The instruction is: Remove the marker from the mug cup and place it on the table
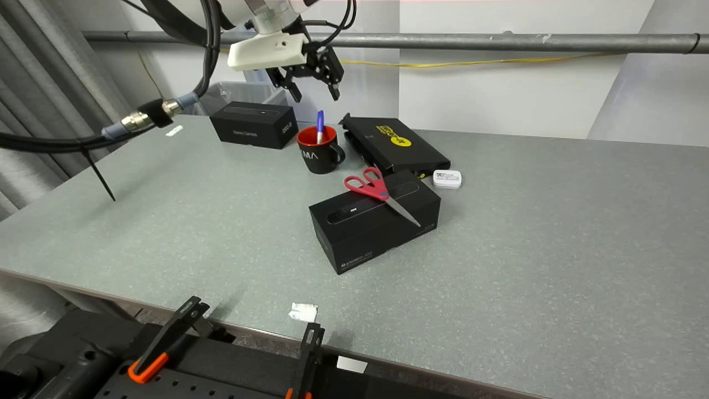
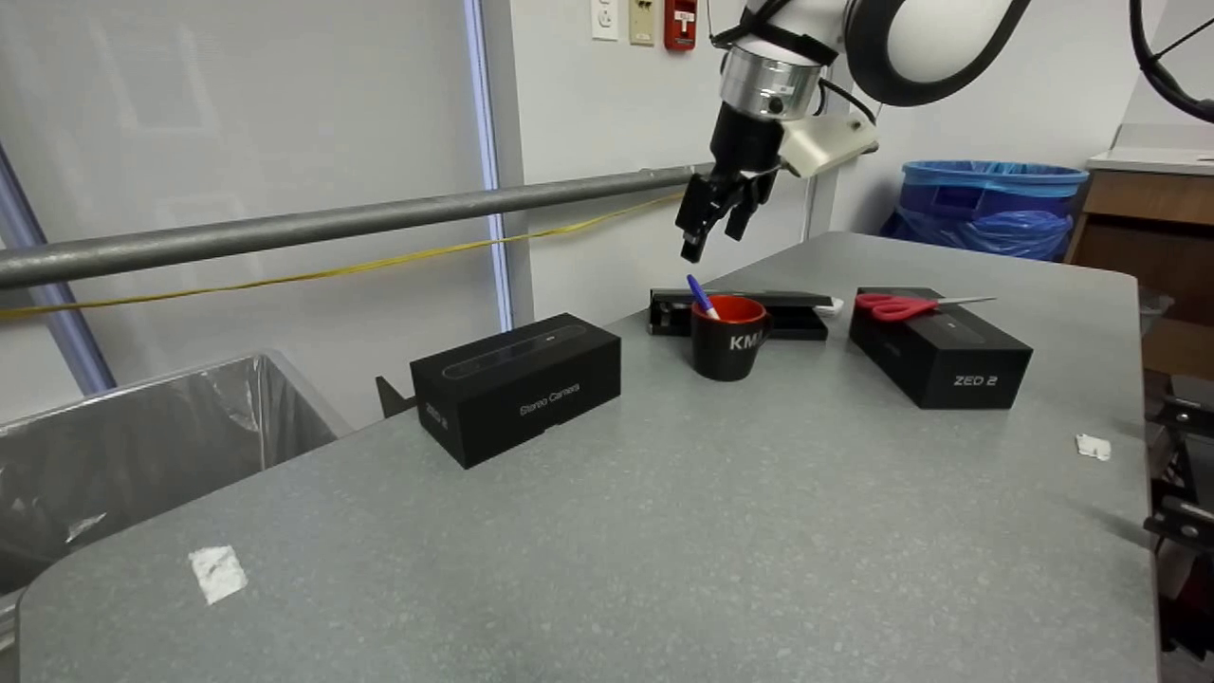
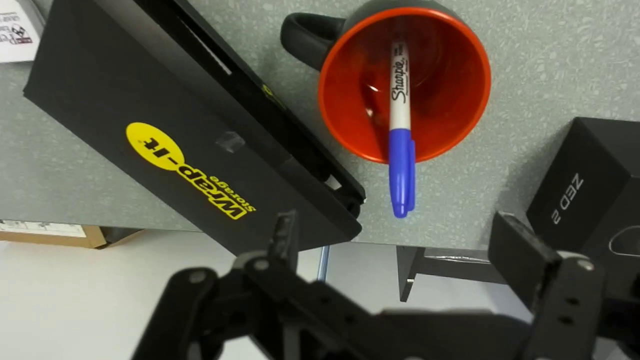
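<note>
The marker is a white Sharpie with a blue cap (image 1: 320,123) (image 2: 702,296) (image 3: 400,155). It leans inside the mug cup with its cap sticking out above the rim. The mug cup (image 1: 318,159) (image 2: 725,355) (image 3: 445,117) is black outside and red inside, and stands upright on the grey table (image 1: 554,249) (image 2: 664,550) (image 3: 530,65). My gripper (image 1: 317,96) (image 2: 713,244) (image 3: 396,218) is open and empty. In both exterior views it hangs above the mug, apart from the marker. In the wrist view the marker's cap points between the fingers.
A black Wrap-It box (image 1: 399,138) (image 3: 150,100) lies beside the mug. A black camera box (image 1: 255,124) (image 2: 517,389) stands on its other side. Red-handled scissors (image 1: 374,187) (image 2: 896,305) lie on another black box (image 1: 382,227) (image 2: 948,356). A small white tin (image 1: 447,179) is nearby. A rail (image 1: 498,41) runs behind.
</note>
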`<action>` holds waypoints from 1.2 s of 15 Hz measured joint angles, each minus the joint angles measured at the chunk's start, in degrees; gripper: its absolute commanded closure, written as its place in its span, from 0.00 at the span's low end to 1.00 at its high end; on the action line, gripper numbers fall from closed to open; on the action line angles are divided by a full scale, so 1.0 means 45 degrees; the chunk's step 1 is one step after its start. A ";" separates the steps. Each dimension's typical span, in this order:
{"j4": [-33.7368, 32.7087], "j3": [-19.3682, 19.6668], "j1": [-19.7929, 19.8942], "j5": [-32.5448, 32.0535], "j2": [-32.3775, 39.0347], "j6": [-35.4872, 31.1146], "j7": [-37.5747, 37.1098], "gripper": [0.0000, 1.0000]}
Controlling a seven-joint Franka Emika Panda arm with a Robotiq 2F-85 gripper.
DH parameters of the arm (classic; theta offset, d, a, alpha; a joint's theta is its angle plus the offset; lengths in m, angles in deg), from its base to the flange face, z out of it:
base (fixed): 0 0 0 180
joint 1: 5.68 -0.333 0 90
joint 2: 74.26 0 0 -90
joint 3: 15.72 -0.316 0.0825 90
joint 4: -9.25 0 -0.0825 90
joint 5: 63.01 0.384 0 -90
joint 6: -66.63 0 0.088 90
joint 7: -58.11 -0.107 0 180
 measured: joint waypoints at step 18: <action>-0.0431 0.2932 -0.3152 0.0863 0.0982 -0.0016 0.0608 0.00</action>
